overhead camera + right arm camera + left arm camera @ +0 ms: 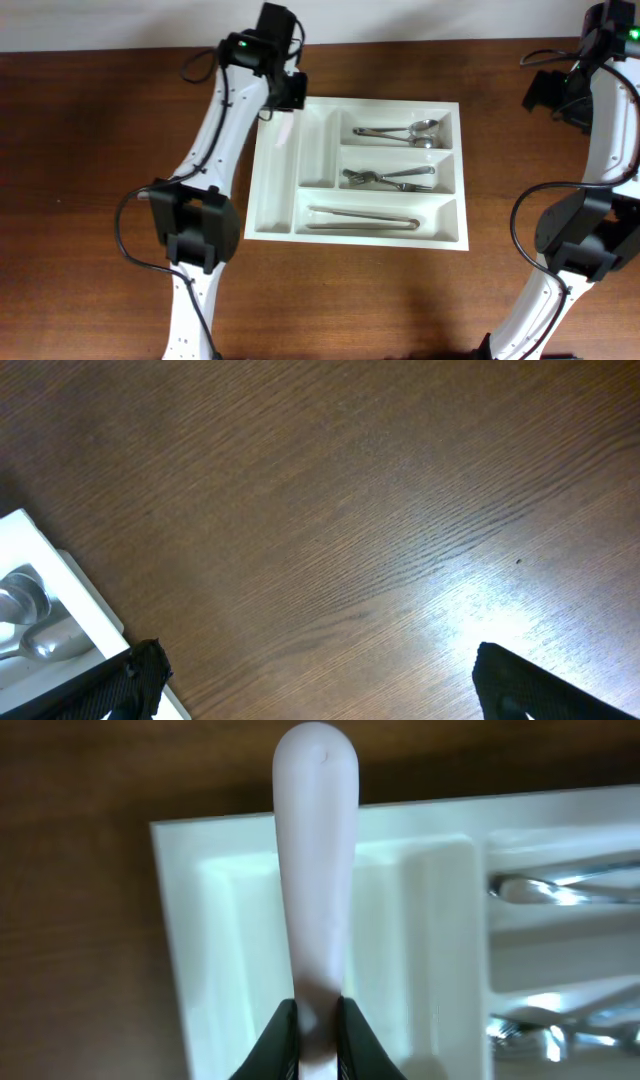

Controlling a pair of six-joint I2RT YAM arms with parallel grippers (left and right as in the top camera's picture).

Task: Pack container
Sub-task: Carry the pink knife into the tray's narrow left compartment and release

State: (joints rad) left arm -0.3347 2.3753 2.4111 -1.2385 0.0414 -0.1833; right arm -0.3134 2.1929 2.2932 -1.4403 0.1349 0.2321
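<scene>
Container [350,238]: white five-compartment tray, middle of the tabletop [100,200], nearer its far edge. Also seen in the left wrist view [175,920] and as one corner in the right wrist view [60,585].

Left gripper [285,92] [318,1010]: clenched partway along a white utensil [315,870], over the far left corner of the container. The rounded white end points out past the far rim. What kind of utensil it is I cannot tell.

Right gripper [545,95] [320,675]: released, jaws wide, nothing held, over bare tabletop off the container's far right corner.

Step in hand (judged): placing the white utensil in the leftmost narrow compartment. To do it well:
- line the utensil up with the compartment's long axis;
- draw it back toward the near edge so its tip clears the far rim;
- lower until it is down between the walls, then let go;
- stay clear of the divider on the right.

Counts:
- arms: 2
- compartments: 5 (2 narrow, 3 wide)
- narrow compartments: nothing seen in them
- far wide compartment: spoons [415,131], 2 by the bowls
- middle wide: forks [385,178], overlapping, apparently 2
- near wide: long thin metal pieces [365,217], apparently 2, type unclear
- white utensil: 1, in the gripper
</scene>
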